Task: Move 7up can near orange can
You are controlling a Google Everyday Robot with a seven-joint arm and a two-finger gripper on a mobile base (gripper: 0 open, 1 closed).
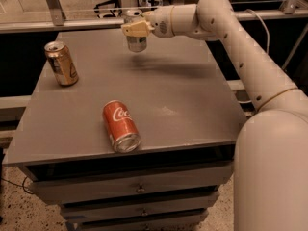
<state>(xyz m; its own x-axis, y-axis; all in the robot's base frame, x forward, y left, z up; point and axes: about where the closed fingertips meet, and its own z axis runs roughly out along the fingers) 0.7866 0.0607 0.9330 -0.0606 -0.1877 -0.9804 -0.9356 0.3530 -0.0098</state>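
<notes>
The 7up can is silver-grey and upright, held in the air above the far middle of the grey table. My gripper is shut on its upper part, reaching in from the right on a long white arm. The orange can is golden-orange with a silver top and stands upright near the table's left edge, well to the left of and nearer than the held can.
A red Coca-Cola can lies on its side near the table's front edge. The table has drawers under its front. My white base fills the lower right. A rail and glass run behind the table.
</notes>
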